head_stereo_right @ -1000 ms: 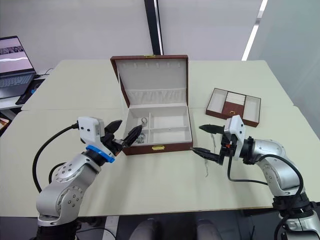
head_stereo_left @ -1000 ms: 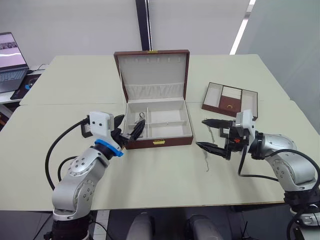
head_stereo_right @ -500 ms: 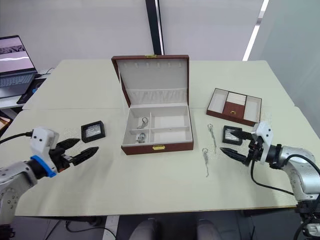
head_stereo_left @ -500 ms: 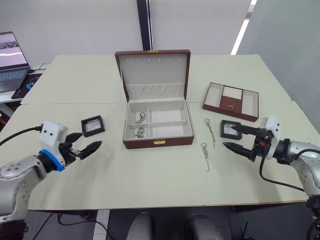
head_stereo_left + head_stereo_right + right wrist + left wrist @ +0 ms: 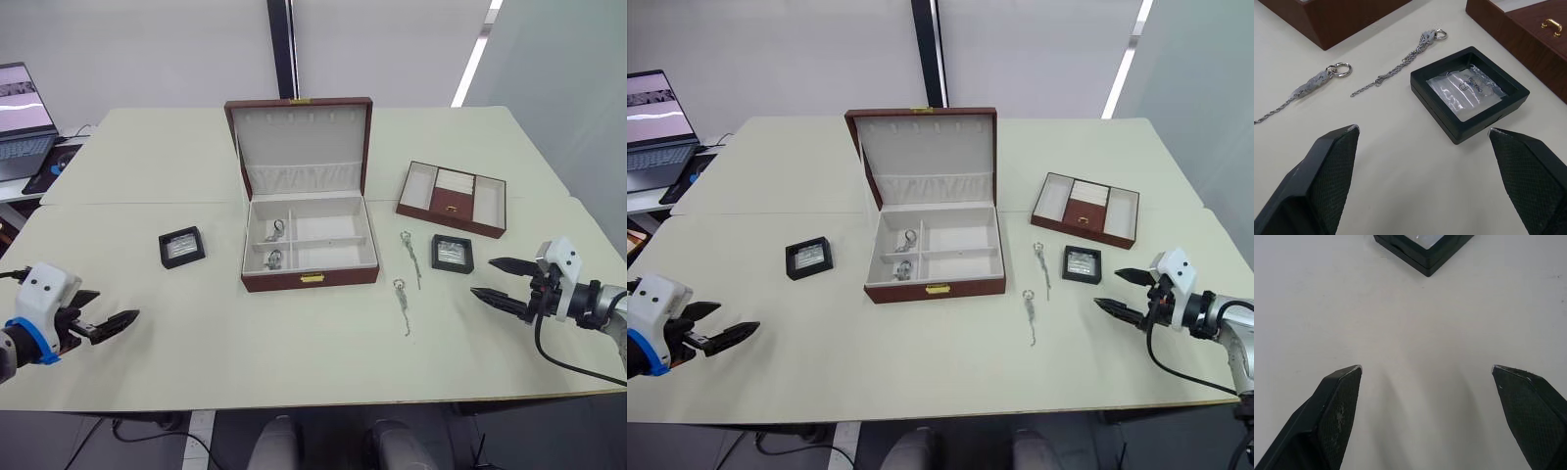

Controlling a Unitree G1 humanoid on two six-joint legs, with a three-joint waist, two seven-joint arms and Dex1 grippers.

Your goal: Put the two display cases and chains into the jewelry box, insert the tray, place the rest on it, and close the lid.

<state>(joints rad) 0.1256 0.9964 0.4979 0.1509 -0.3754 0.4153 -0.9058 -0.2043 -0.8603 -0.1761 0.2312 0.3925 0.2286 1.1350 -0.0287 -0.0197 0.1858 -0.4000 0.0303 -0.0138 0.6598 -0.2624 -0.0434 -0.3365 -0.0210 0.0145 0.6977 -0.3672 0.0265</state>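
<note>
Pulling back from the middle of the worktop (image 5: 323, 343), both arms now sit at the outer edges. The left hand (image 5: 106, 326) has retreated to the near left corner, fingers spread wide and empty, leaving the left display case (image 5: 182, 246) exposed, well apart from it. The jewelry box (image 5: 309, 240) stands open in the centre with small pieces already in its left compartments. Right of it lie two chains (image 5: 407, 250), then the right display case (image 5: 453, 253), with the tray (image 5: 451, 199) behind. The right hand (image 5: 505, 282) has withdrawn rightward, also wide and empty. Judging by this, neither case nor chain is packed yet; both retreats leave everything reachable for a fresh approach.
</note>
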